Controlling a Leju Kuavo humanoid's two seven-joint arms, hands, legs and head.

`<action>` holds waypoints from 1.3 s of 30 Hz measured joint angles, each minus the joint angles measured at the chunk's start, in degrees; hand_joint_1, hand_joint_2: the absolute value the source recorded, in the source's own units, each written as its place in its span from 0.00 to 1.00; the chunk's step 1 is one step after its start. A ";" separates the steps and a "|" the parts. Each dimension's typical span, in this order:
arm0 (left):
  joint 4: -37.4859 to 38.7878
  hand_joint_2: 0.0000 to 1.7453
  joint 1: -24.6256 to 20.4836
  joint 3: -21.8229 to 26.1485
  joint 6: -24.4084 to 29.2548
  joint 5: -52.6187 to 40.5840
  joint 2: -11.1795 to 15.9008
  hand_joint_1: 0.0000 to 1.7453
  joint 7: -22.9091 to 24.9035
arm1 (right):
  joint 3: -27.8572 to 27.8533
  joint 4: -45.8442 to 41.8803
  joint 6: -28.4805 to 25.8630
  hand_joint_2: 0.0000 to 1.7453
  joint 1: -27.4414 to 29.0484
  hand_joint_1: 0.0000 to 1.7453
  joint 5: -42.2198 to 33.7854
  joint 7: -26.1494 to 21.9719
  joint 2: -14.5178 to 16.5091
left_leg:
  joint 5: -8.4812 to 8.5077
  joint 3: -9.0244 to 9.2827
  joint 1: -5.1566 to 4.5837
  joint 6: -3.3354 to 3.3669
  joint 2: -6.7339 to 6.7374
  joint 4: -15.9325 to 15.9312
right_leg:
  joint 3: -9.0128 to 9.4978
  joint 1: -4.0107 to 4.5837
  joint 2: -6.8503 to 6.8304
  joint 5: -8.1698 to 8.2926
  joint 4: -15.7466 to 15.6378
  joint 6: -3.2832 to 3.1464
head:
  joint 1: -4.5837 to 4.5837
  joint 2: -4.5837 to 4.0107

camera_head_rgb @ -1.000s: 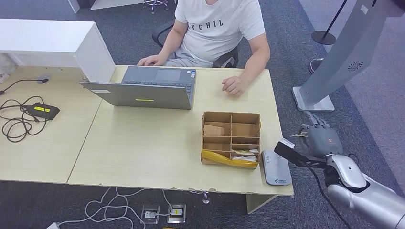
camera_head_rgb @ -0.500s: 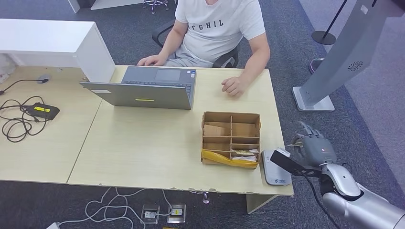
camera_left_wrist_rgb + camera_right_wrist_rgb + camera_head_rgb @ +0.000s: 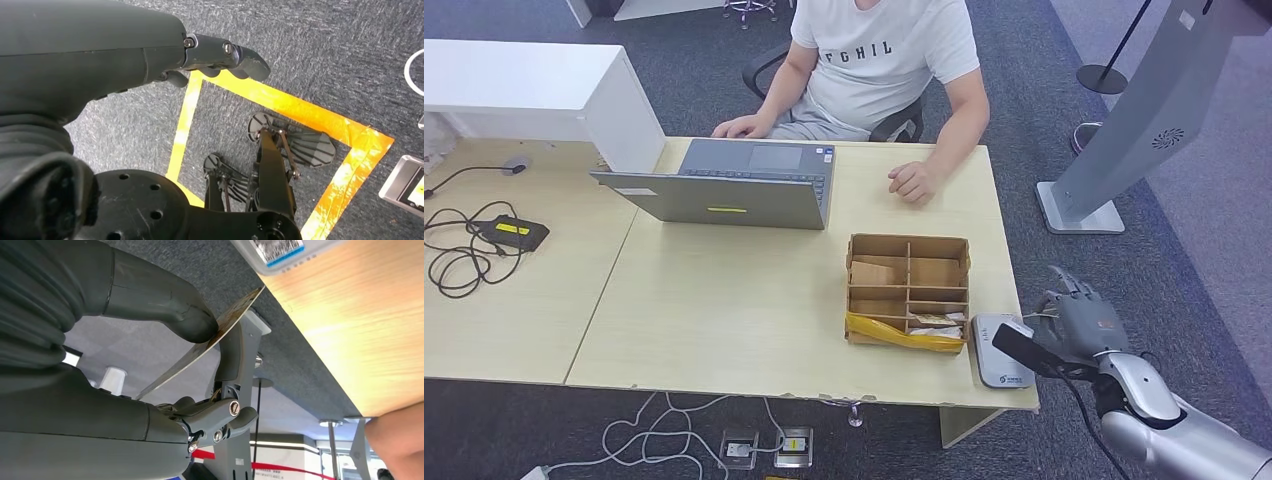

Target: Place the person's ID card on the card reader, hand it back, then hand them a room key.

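My right hand (image 3: 1082,322) hovers just off the table's front right corner, beside the white card reader (image 3: 998,366). In the right wrist view the thumb (image 3: 165,305) presses a thin ID card (image 3: 232,315) against the fingers (image 3: 220,417), and the card is seen edge-on and tilted. The reader (image 3: 285,251) lies on the tabletop close beyond the card's tip, apart from it. The person (image 3: 884,60) sits across the table with one hand (image 3: 912,180) resting on it. My left hand (image 3: 220,54) hangs over the carpet and holds nothing.
A cardboard box with compartments (image 3: 909,285) stands just left of the reader, with a yellow packet (image 3: 904,335) along its front. A grey laptop (image 3: 724,185) sits mid-table. Cables and a black adapter (image 3: 509,232) lie far left. A grey kiosk base (image 3: 1079,210) stands on the floor to the right.
My right hand has come down and nearer the table's front corner with the card, closing on the reader's right edge. The person and the table things have stayed put.
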 joint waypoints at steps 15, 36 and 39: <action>0.00 0.00 -0.04 -1.27 0.19 0.25 -0.04 0.00 0.17 | -0.01 0.41 0.16 1.00 3.00 1.00 -1.31 -0.44 1.56 | 0.00 0.02 0.03 0.00 0.05 0.00 | -0.01 0.01 0.04 0.00 -0.01 0.00 | 0.00 0.00; 0.00 0.00 -0.06 -2.71 -0.36 0.24 -0.23 0.00 -0.07 | 0.10 3.39 0.08 1.00 5.61 1.00 -0.10 -1.48 3.56 | 0.00 0.04 0.03 0.00 0.07 -0.01 | -0.01 0.01 0.09 0.02 -0.01 0.03 | 0.01 0.00; 0.00 0.00 -0.07 -2.75 -0.39 0.34 -0.26 0.00 -0.15 | -0.10 4.12 0.19 1.00 5.62 1.00 0.33 -2.07 3.91 | 0.00 0.05 0.03 0.00 0.07 -0.01 | 0.00 0.00 0.09 0.04 -0.01 0.06 | 0.01 0.00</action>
